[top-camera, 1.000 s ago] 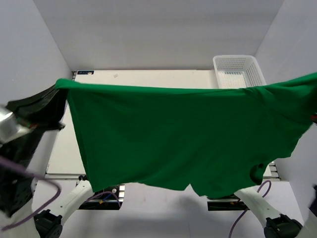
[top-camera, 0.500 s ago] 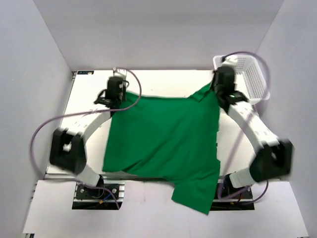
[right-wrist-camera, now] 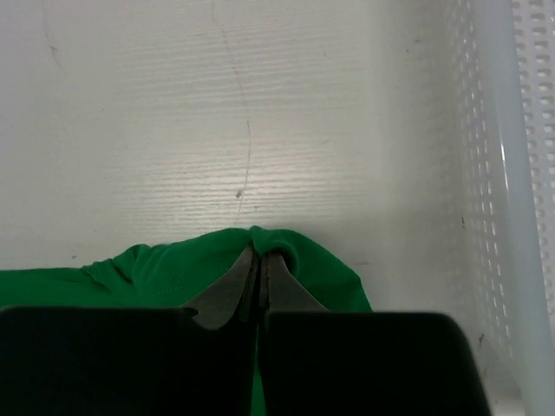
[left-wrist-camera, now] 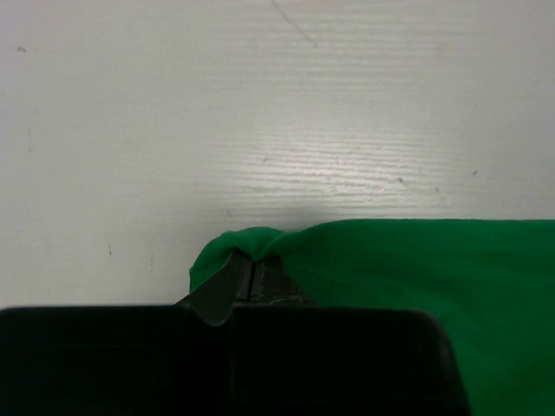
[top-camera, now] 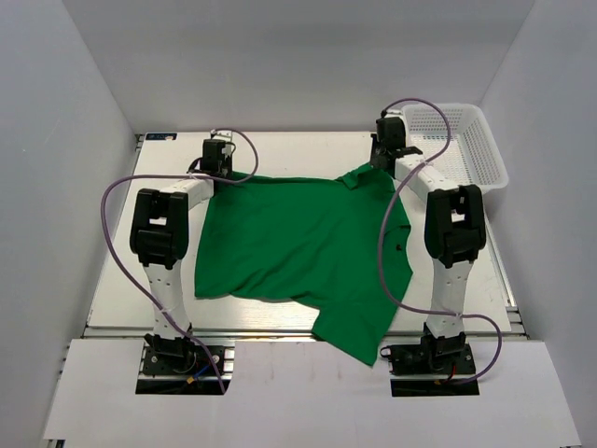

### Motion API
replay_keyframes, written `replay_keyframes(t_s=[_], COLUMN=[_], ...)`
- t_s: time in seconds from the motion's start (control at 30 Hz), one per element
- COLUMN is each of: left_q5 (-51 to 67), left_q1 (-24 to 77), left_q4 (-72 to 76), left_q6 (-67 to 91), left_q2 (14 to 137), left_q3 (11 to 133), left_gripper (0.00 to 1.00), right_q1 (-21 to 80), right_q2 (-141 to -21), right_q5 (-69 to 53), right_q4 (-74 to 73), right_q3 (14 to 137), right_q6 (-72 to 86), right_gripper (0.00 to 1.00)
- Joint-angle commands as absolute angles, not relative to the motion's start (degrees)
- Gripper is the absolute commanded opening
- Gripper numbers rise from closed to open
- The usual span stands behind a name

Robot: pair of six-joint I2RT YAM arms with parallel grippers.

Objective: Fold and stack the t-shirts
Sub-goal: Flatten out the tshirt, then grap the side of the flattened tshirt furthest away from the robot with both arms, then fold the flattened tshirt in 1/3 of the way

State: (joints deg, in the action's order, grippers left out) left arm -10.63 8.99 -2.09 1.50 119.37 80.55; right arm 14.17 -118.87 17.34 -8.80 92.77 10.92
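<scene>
A bright green t-shirt (top-camera: 298, 243) lies spread on the white table, its lower part draped over the near edge. My left gripper (top-camera: 224, 174) is shut on the shirt's far left corner; in the left wrist view the jaws (left-wrist-camera: 250, 264) pinch a bunched fold of the green t-shirt (left-wrist-camera: 416, 269). At the far right corner my right gripper (top-camera: 378, 166) is also shut on the shirt. The right wrist view has its closed fingers (right-wrist-camera: 258, 264) wrapped in a hump of green t-shirt (right-wrist-camera: 165, 264). Both arms reach far out, low over the table.
A white mesh basket (top-camera: 466, 140) stands at the table's far right corner, close to the right gripper; its wall (right-wrist-camera: 503, 173) fills the right side of the right wrist view. Bare white table (top-camera: 308, 149) lies beyond the shirt. Purple cables loop above both arms.
The shirt was held high and stretched in front of the camera a second ago. Both arms have swung it forward and down, so it now lies laid out on the table.
</scene>
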Motion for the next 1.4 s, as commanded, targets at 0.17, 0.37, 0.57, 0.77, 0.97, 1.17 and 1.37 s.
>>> replay_keyframes(t_s=[0.17,0.37,0.57,0.77,0.97,1.17,1.37], left_q5=[-6.4,-8.3,-5.4,-7.0,-8.9,-9.4,-10.5], left_q1=[7.3,6.8,6.8,6.8,6.8,6.8,6.8], left_q4=[-2.3,-5.1,-6.2,-8.7,-9.8,-11.2,-11.7], left_q6=[1.7,2.2,3.7,4.3,5.5,7.4,8.8], left_q2=[116.8,111.8,105.3,99.9,95.1,90.4,87.8], left_q3=[83.5,77.8,70.7,67.1,63.3,56.6,51.3], left_gripper=[0.00,0.00,0.00,0.00,0.00,0.00,0.00], right_q1=[13.7,13.7,14.3,14.7,15.2,15.9,16.8], right_q2=[-118.9,-109.8,-95.9,-86.4,-76.4,-69.7,-68.8], right_q5=[16.2,18.0,10.0,5.6,3.4,2.6,-4.7], right_q4=[-15.1,-21.7,-19.6,-21.4,-23.7,-25.0,-21.4], right_q3=[99.3,88.7,71.2,61.2,54.8,50.5,43.3], right_q6=[13.3,17.1,22.0,24.7,27.2,28.0,28.7], right_gripper=[0.00,0.00,0.00,0.00,0.00,0.00,0.00])
